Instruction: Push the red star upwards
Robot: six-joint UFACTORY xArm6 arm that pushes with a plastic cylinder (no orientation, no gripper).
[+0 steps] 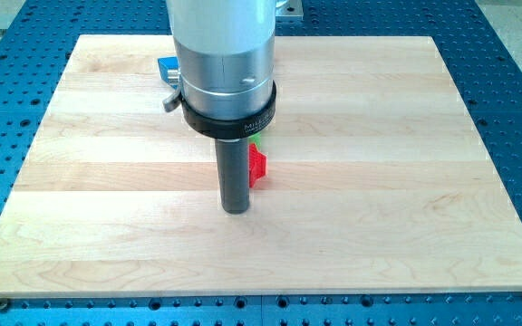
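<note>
A red block, the red star as far as its shape shows, lies near the middle of the wooden board. The rod hides most of it. My tip rests on the board just to the view's left of the red block and slightly below it, touching or nearly touching it. A green block peeks out just above the red one, mostly hidden by the arm's collar.
A blue block shows at the view's top left beside the arm's body, partly hidden. The arm's wide silver body covers the top middle of the board. A blue perforated table surrounds the board.
</note>
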